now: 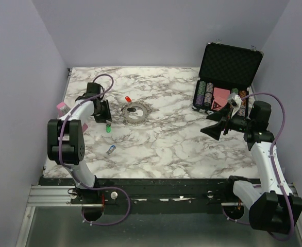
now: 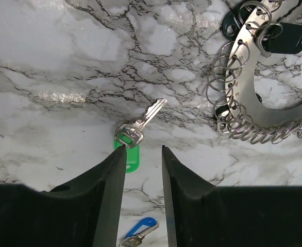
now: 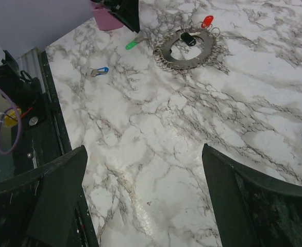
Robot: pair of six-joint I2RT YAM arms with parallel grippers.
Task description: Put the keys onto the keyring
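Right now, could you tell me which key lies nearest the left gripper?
The green-headed key, right at the tips of the left gripper. The blue key lies farther to the front, the red key beyond the keyring, the black key on it.

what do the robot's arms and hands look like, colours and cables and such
The left arm and right arm are built alike: white links between chunky black joint housings, with a purple cable looping along each. The left hand and right hand each have two matte black fingers, broad at the base and tapering to blunt tips.
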